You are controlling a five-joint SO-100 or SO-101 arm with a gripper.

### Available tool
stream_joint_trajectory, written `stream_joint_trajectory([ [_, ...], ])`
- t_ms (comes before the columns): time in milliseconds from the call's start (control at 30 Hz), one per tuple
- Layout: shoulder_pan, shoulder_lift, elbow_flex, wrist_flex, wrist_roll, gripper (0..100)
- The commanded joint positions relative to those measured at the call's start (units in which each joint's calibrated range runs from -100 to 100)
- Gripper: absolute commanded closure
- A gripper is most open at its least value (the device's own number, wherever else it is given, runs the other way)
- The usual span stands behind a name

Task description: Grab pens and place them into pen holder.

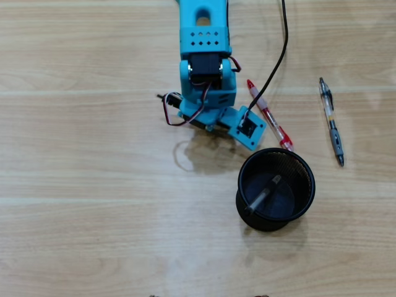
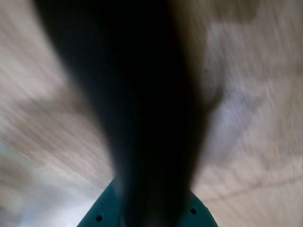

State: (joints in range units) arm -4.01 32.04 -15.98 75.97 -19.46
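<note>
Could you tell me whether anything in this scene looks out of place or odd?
Mostly tidy. One pen leans inside the black mesh holder; a red pen lies against its rim, partly under a black cable, and a grey pen lies apart. The wrist view is blurred and largely blocked by something dark.

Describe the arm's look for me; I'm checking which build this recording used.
The arm is turquoise-blue plastic in boxy printed sections, one panel dotted with small round holes. A black servo block sits in its middle. Thin red, white and black wires loop out at its left side in the overhead view, and a thicker black cable trails beside it. The wrist view is too blurred for finger detail.
</note>
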Motion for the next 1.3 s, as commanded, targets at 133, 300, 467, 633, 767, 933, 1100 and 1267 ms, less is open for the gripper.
stream_joint_trajectory([
  [133,6.8,-20.9,1.4,3.1,-5.2,98],
  [300,6.8,-28.1,1.7,3.1,-10.3,98],
  [467,4.3,-28.7,2.1,3.1,-11.3,98],
  [633,1.2,-28.7,1.8,1.9,-13.4,98],
  [767,0.5,-28.6,5.5,1.9,-14.0,98],
  [933,1.1,-28.6,11.3,1.8,-13.7,96],
  [1100,4.4,-29.4,17.8,1.9,-5.5,81],
  [1267,8.5,-28.6,27.3,1.8,-3.2,79],
])
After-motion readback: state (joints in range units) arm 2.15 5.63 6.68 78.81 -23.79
